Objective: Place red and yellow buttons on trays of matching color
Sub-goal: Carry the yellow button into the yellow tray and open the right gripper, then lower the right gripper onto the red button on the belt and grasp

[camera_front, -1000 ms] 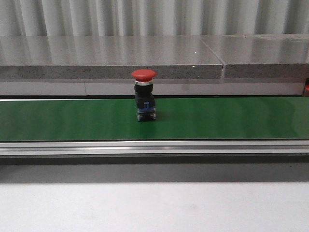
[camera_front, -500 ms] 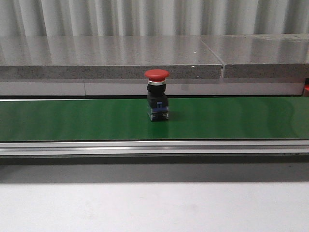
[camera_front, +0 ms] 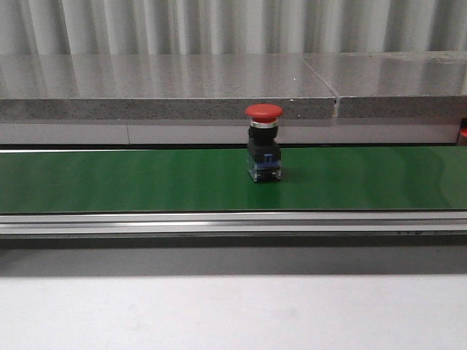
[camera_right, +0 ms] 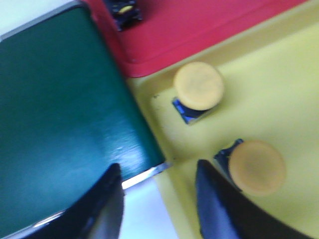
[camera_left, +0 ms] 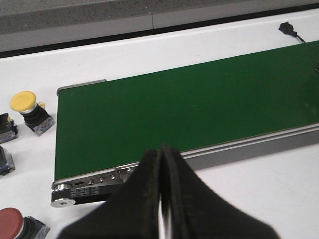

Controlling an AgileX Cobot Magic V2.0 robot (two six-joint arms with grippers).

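Note:
A red button stands upright on the green belt in the front view, a little right of centre. In the left wrist view my left gripper is shut and empty above the belt's near rail; a yellow button and a red button lie on the white table beside the belt's end. In the right wrist view my right gripper is open and empty over the belt's end and the yellow tray, which holds two yellow buttons. The red tray lies beyond it.
A grey stone ledge runs behind the belt. Two dark button bodies lie at the left wrist view's edge, and a small black connector sits on the table. A dark button body lies on the red tray.
The red button has travelled to the right along the belt in the front view.

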